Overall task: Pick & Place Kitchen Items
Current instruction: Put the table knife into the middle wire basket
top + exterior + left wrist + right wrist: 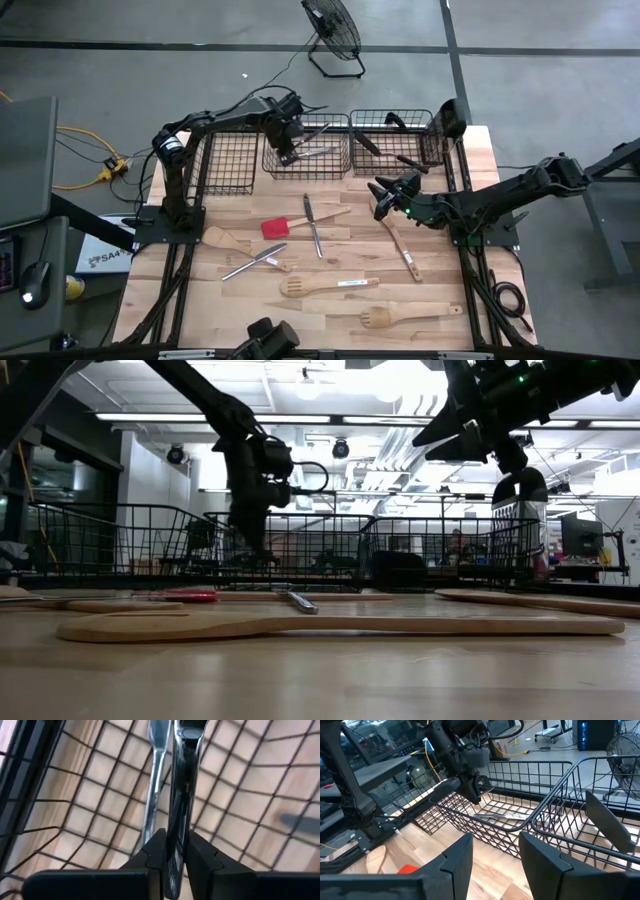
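Note:
My left gripper reaches down into the middle black wire basket and is shut on a shiny silver knife. A silver utensil lies on the basket floor beside it. My right gripper is open and empty above the table, right of centre; it also shows in its wrist view. On the table lie a red-headed spatula, silver cutlery, a wooden spoon and pale wooden slotted spatulas. My left gripper pinches the knife's silver handle between its two fingers. The fingers come from above, pointing down into the basket. The handle runs on ahead between them, along the fingers, over the basket's wire floor. Whether its far end rests there, I cannot tell.
Three wire baskets stand along the far edge: left, middle, and right, which holds black-handled tools. Another wooden spoon, a knife and a forked wooden spatula lie on the table. A fan stands beyond the table.

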Available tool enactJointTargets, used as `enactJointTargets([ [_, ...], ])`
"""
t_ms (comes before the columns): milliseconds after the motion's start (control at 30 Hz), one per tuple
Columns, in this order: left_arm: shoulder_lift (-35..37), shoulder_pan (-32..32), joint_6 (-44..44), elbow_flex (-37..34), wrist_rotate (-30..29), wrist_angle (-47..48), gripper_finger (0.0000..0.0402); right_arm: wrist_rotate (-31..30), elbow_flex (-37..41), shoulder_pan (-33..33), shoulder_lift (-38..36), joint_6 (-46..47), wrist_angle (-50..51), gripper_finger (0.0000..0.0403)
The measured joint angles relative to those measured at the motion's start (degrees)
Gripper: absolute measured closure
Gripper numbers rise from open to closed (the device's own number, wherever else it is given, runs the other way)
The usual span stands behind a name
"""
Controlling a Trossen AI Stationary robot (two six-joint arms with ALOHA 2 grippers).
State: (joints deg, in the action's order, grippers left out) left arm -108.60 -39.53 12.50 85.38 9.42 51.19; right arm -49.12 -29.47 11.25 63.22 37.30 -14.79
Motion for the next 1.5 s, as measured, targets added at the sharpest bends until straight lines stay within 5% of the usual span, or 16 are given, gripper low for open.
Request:
enactJointTargets([
  [300, -1.8, 1.0, -2.3, 0.0, 3.3, -0.3, 0.036, -0.3, 0.0, 0.0, 0.0, 0.4, 0.6, 0.0251],
  [867, -6.6, 2.1, -3.3, 0.0, -2.5, -1.9, 0.0359, -0.4, 0.0, 0.0, 0.0, 0.7, 0.9, 0.0251],
  [1200, -6.5, 2.1, -3.2, 0.1, -2.5, -3.0, 0.0319, -0.3, 0.0, 0.0, 0.0, 1.7, 0.9, 0.0251],
  [1500, -6.1, 2.1, -2.0, 5.9, -3.1, 2.9, 0.0316, 0.2, 0.0, 0.0, 0.0, 2.2, 0.9, 0.0251],
])
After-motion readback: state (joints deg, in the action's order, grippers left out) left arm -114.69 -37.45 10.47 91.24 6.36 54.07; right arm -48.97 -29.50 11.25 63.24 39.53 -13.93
